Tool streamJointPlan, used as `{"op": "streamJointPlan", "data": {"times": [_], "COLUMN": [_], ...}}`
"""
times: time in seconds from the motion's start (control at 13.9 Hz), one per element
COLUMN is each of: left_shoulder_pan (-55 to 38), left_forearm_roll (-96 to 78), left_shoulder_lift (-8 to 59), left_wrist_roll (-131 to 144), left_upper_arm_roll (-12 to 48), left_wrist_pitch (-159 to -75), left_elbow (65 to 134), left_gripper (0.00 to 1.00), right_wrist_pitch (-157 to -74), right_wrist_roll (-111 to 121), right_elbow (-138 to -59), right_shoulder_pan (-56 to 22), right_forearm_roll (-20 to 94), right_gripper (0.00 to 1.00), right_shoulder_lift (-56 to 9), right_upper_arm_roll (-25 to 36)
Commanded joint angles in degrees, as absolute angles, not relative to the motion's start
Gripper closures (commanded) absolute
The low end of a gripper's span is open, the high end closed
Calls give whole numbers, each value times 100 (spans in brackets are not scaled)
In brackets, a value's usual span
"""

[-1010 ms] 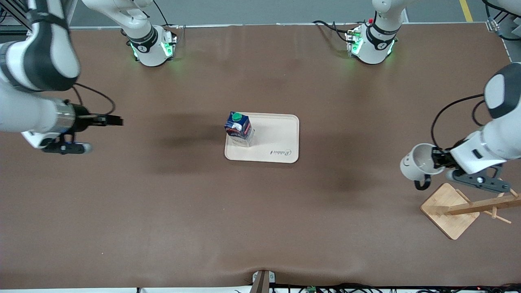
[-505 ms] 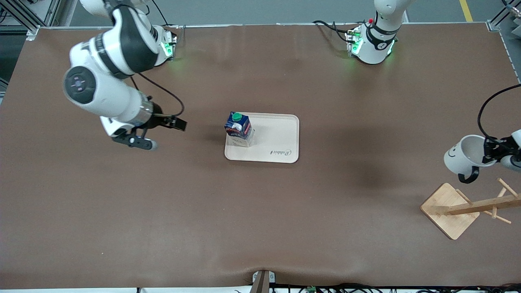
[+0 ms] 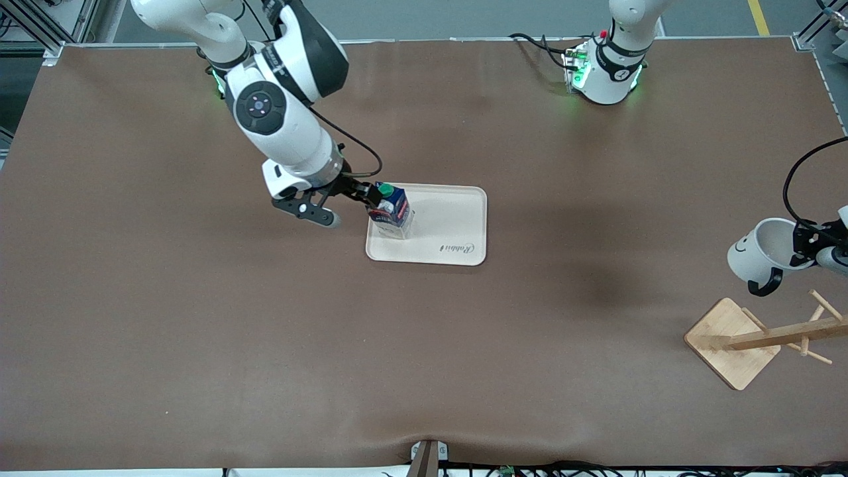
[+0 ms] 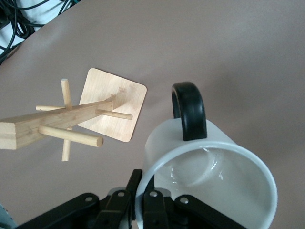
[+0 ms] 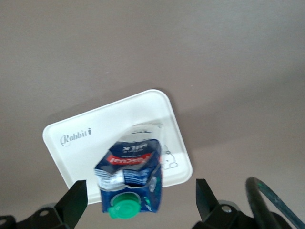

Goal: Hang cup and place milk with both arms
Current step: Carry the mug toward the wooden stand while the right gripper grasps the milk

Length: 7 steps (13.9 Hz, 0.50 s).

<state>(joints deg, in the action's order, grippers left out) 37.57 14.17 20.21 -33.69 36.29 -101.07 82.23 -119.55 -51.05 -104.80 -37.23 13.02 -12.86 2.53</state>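
— Milk [image 3: 391, 211] is seen standing upright on the pale tray [image 3: 457, 228] in the middle of the worktop [image 3: 199, 331], at the tray's end toward the right arm. Is anything likely to be upset there?

— Possibly. The right claw [image 3: 371, 193] is held just beside the carton's green cap [image 3: 386, 191], with its fingers [image 5: 71, 202] spread wide to either side of the carton in the right wrist view. No contact can be made out. If the claw is brought in too high or off-centre, the carton could be tipped over, or only the sloped top could be pinched and the hold lost.

— And the cup?

— The cup [image 3: 762, 250] is carried in the air over the worktop at the left arm's end, near the wooden rack [image 3: 762, 338]. It is pinched at the rim by the left claw [image 4: 152, 202], one finger inside and one outside, handle [image 4: 189, 110] pointing away from the claw.

— What could fail there?

— A rim hold is judged to be weak, so the cup could be twisted loose. If the handle is not lined up with a peg [image 4: 71, 135], the rack could be knocked and shifted.
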Motion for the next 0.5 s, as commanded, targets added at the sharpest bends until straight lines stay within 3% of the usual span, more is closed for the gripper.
{"op": "streamJointPlan", "data": {"times": [0.0,0.36,0.43], "left_shoulder_pan": [3753,3858,3885], "left_forearm_roll": [1617,1644,1644], "left_shoulder_lift": [2109,2179,2188], "left_wrist_roll": [-3612,-3893,-4024], "left_upper_arm_roll": [3665,3656,3648], "left_wrist_pitch": [-10037,-10142,-10203], "left_elbow": [8024,8033,8025], "left_gripper": [100,100,100], "right_wrist_pitch": [-12216,-12568,-12560], "right_wrist_roll": [-5177,-5194,-5186], "right_elbow": [-10450,-10450,-10450], "right_shoulder_pan": [-3867,-4069,-4095], "right_forearm_roll": [1406,1397,1397], "right_gripper": [0,0,13], "right_shoulder_lift": [-1537,-2029,-2065], "right_upper_arm_roll": [325,325,325]}}
